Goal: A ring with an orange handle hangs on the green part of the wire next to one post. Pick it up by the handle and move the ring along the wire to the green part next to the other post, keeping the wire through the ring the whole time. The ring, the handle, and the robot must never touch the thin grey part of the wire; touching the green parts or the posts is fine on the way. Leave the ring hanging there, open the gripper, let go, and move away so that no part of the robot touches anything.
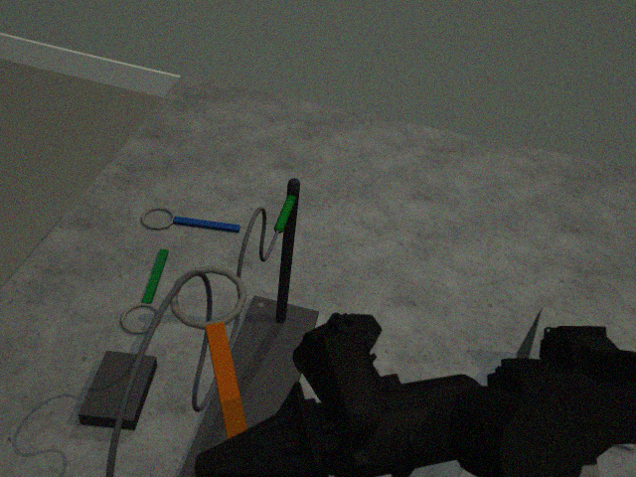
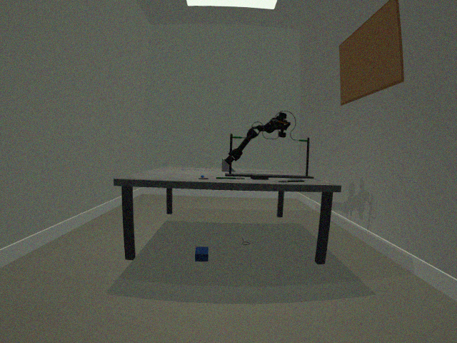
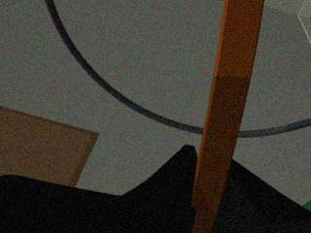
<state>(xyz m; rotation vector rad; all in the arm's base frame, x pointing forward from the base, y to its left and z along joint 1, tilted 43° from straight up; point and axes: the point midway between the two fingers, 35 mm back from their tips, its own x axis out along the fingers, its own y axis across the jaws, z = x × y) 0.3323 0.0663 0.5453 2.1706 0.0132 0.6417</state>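
My gripper (image 3: 198, 156) is shut on the lower end of the orange handle (image 1: 225, 377), which also shows in the wrist view (image 3: 227, 97). The handle's grey ring (image 1: 208, 298) is held up in the air around the thin grey wire (image 1: 205, 287), which passes through its opening. I cannot tell whether ring and wire touch. The wire curves on to a green part (image 1: 284, 213) at the top of a black post (image 1: 287, 251). In the far view the arm (image 2: 258, 134) reaches up between the two posts, and the second green part (image 2: 303, 140) is by the right post.
A ring with a blue handle (image 1: 205, 224) and a ring with a green handle (image 1: 154, 275) lie on the table. A dark block (image 1: 117, 389) lies at the left. The posts stand on a grey base plate (image 1: 256, 359). A blue cube (image 2: 201, 253) lies on the floor.
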